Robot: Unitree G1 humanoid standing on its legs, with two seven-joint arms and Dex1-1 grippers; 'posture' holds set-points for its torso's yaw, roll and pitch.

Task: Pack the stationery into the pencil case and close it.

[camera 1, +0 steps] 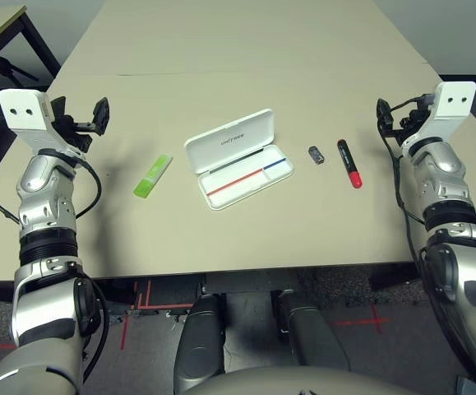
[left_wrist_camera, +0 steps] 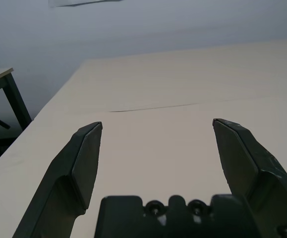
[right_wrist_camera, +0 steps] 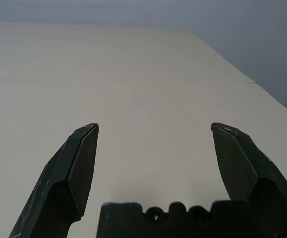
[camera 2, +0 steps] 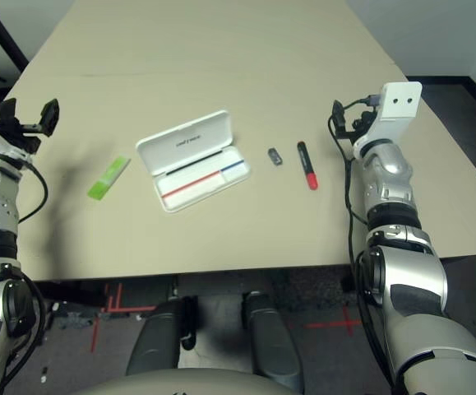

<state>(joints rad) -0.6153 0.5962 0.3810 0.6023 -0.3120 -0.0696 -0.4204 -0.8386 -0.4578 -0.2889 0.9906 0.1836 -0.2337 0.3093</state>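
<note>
The white pencil case (camera 1: 230, 140) lies open in the middle of the table, its lid tilted back and a red-and-blue line in its tray (camera 1: 250, 176). Left of it lies the lime-green highlighter (camera 1: 153, 176). To its right are the small dark grey clip (camera 1: 316, 155) and the black marker with a red cap (camera 1: 349, 163). My left gripper (left_wrist_camera: 155, 130) hovers open and empty over the table's left side, well left of the highlighter. My right gripper (right_wrist_camera: 154, 130) hangs open and empty at the right, just beyond the marker.
The beige table (camera 1: 246, 49) stretches far back, with a thin seam (camera 1: 221, 74) across it. Its front edge runs just below the case. A dark-framed second table (camera 1: 7, 29) stands at the far left.
</note>
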